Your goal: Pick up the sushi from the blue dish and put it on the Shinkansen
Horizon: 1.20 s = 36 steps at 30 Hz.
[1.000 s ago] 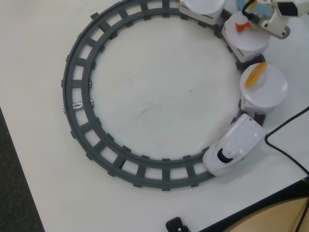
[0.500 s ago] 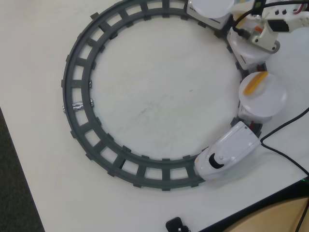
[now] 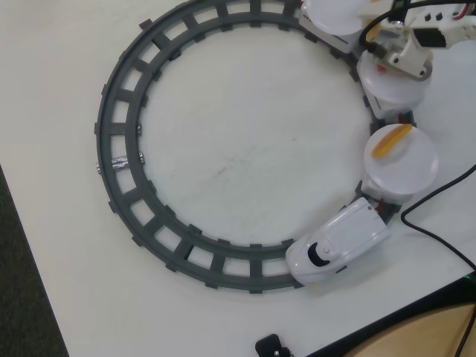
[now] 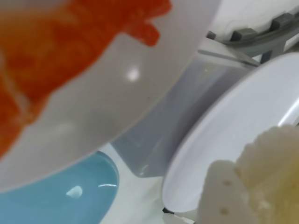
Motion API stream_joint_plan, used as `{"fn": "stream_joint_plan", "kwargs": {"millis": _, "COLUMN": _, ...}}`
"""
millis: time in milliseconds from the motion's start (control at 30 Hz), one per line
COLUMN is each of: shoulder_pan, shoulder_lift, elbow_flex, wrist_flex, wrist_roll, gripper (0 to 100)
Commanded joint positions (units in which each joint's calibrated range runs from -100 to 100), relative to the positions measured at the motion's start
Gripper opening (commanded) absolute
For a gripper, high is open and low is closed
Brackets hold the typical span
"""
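Observation:
In the wrist view the pale peach-yellow sushi (image 4: 275,163) fills the lower right, pressed against a white finger (image 4: 220,196) of my gripper (image 4: 252,186), which is shut on it. Below it lies a round white plate (image 4: 224,126). A sliver of the blue dish (image 4: 70,196) shows at the lower left. In the overhead view my gripper (image 3: 378,46) hovers over the top right, above the Shinkansen's middle car (image 3: 398,89). The Shinkansen's white nose (image 3: 335,242) points down-left on the track; the sushi and the blue dish cannot be made out there.
A grey circular track (image 3: 119,149) rings the table's middle. A yellow-orange strip (image 3: 390,140) lies on the first car's plate (image 3: 405,167). An orange shrimp (image 4: 60,56), blurred, lies on the middle plate. A black cable (image 3: 439,238) runs along the right, and the table edge is at the bottom right.
The train has rolled along the track, its nose going down and left and the cars following. My gripper has shifted slightly left and now covers most of the shrimp on the middle car.

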Motion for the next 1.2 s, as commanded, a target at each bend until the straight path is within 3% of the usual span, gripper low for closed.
{"fn": "stream_joint_plan", "kwargs": {"millis": 0, "shoulder_pan": -0.3, "shoulder_lift": -2.7, "elbow_flex": -0.2, "wrist_flex": -1.1, "wrist_roll": -0.2, "gripper": 2}}
{"fn": "stream_joint_plan", "kwargs": {"millis": 967, "shoulder_pan": -0.6, "shoulder_lift": 1.8, "elbow_flex": -0.3, "wrist_flex": -2.3, "wrist_roll": 0.3, "gripper": 2}}
{"fn": "stream_joint_plan", "kwargs": {"millis": 1167, "shoulder_pan": -0.6, "shoulder_lift": 1.9, "elbow_flex": -0.2, "wrist_flex": 2.0, "wrist_roll": 0.4, "gripper": 3}}
